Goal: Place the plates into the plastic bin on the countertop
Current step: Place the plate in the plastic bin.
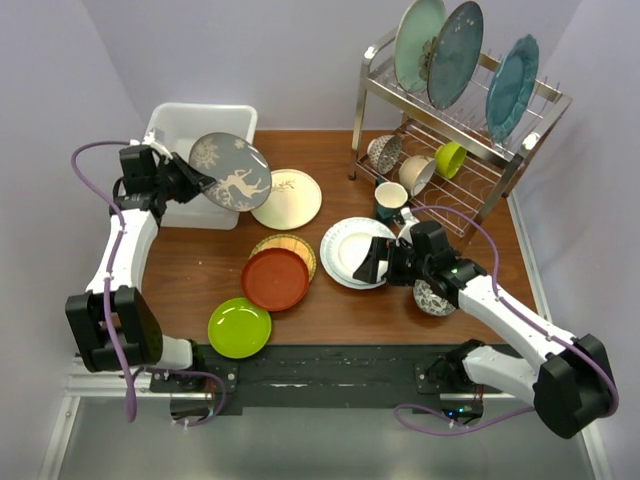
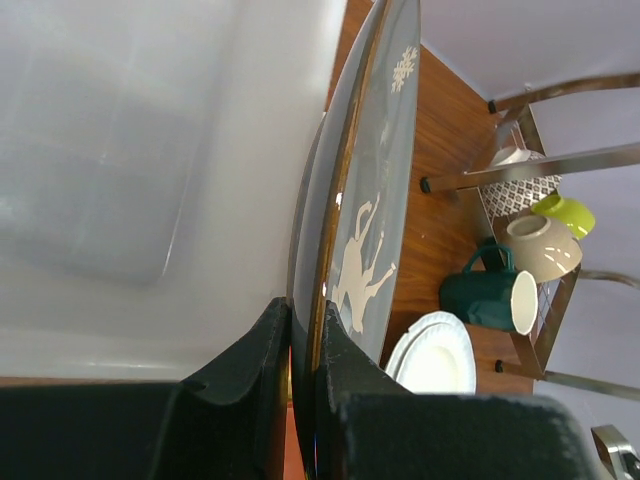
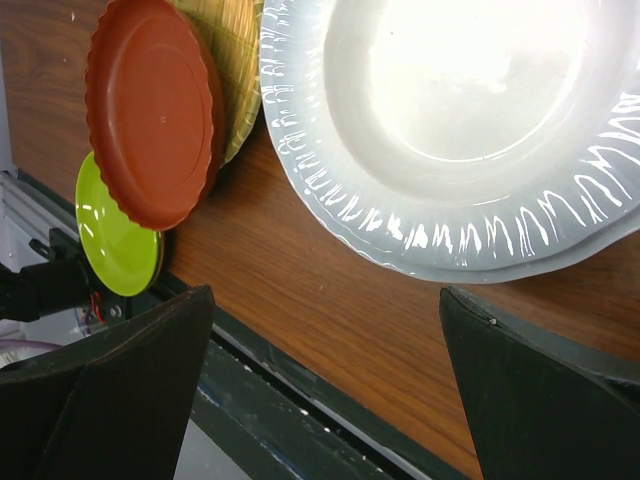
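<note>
The grey plate (image 1: pixel 232 172) carries a white deer and trees. There is a cream plate (image 1: pixel 290 198), a red-brown plate (image 1: pixel 274 279), a woven yellow plate (image 1: pixel 300 244), a lime-green plate (image 1: pixel 239 327) and a white plate (image 1: pixel 343 245) with a ribbed rim. The bin (image 1: pixel 190 120) is white, the countertop (image 1: pixel 200 265) reddish-brown wood grain.

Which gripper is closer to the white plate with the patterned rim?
Right. The right gripper hangs open at the edge of the white plate; the left gripper is far off by the plastic bin, gripping the grey plate.

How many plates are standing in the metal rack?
3, all upright on top of the rack: a pale green plate at left, a grey-blue plate beside it, a teal plate at right.
</note>
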Controlling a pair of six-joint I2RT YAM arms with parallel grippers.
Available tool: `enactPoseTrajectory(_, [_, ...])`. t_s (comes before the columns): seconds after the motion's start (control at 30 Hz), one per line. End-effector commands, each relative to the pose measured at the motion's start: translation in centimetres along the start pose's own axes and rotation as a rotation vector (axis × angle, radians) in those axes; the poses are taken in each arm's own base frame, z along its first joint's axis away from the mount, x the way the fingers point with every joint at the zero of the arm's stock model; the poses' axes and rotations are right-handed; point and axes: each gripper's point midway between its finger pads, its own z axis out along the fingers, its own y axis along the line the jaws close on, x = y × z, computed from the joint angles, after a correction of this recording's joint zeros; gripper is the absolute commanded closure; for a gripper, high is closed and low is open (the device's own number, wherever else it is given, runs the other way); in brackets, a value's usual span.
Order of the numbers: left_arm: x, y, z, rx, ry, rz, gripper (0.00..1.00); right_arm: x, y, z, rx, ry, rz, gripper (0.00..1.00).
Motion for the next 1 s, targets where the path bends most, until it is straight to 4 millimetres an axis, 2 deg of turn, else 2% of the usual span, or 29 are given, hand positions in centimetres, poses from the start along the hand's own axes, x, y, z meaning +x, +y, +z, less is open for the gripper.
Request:
enactPoseTrajectory(0.0, [-6.0, -3.6, -1.4, 0.127, -0.168, 0.044, 1.00, 0.0, 0.0, 0.3, -0.009, -0.001, -0.023, 0.01])
enactPoseTrajectory(0.2, [-8.4, -2.0, -1.5, 0.105, -0.197, 0.024, 1.00, 0.2, -0.2, 0.6, -0.002, 0.012, -0.021, 0.01])
enactPoseTrajectory(0.6, [-10.7, 1.0, -0.9, 0.072, -0.226, -0.030, 1.00, 0.6, -0.4, 1.4, -0.004, 0.047, -0.017, 0.01])
enactPoseTrajectory(0.97, [-11.7, 4.1, 0.6, 0.022, -0.253, -0.079, 1.00, 0.7, -0.5, 1.7, -0.006, 0.058, -0.017, 0.01])
